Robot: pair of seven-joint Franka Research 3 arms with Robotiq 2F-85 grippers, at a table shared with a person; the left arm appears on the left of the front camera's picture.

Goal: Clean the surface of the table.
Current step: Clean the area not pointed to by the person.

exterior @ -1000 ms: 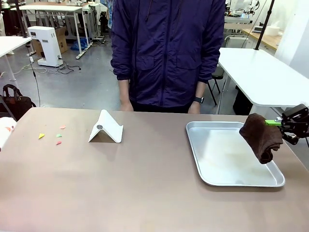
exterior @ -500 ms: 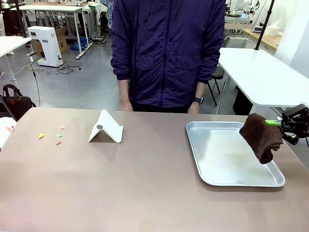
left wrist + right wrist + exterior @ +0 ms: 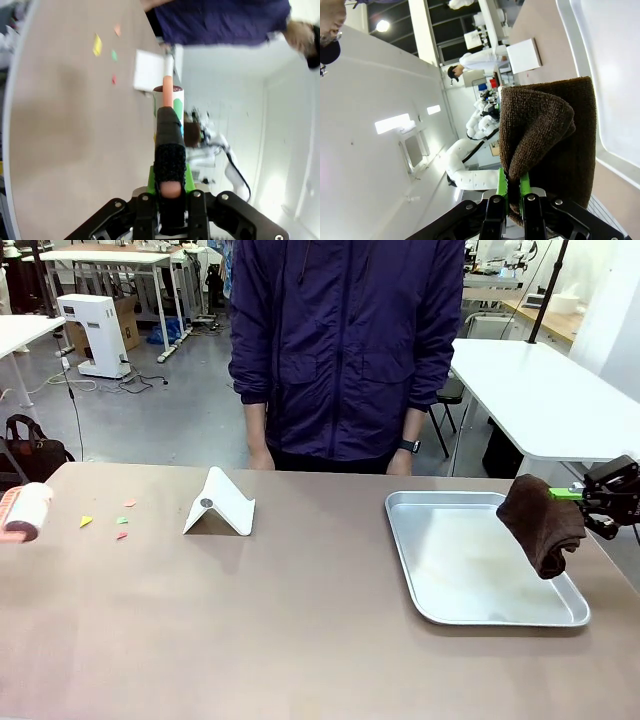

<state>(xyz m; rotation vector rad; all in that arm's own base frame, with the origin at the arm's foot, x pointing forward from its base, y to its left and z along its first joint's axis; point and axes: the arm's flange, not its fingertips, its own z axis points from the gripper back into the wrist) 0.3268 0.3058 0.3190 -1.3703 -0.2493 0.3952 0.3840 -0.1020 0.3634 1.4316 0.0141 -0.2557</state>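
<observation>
The taupe table (image 3: 300, 630) spreads wide. A white folded stand (image 3: 220, 505) sits left of the silver tray (image 3: 460, 575), with coloured paper scraps (image 3: 86, 521) farther left. The right gripper (image 3: 572, 494) hangs over the tray's right rim, clamped on a brown cloth (image 3: 540, 523). The left gripper (image 3: 170, 180), far left of the tray, clenches a lint roller (image 3: 24, 511).

The white roller (image 3: 24, 511) is cut off by the front view's left edge.

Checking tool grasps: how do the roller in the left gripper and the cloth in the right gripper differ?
The roller is a white cylinder on a pink handle; the cloth is dark brown, soft and folded. The roller is at the table's left end near paper scraps; the cloth hangs over the tray's right rim. Shared: left gripper and right gripper are each shut on theirs.
</observation>
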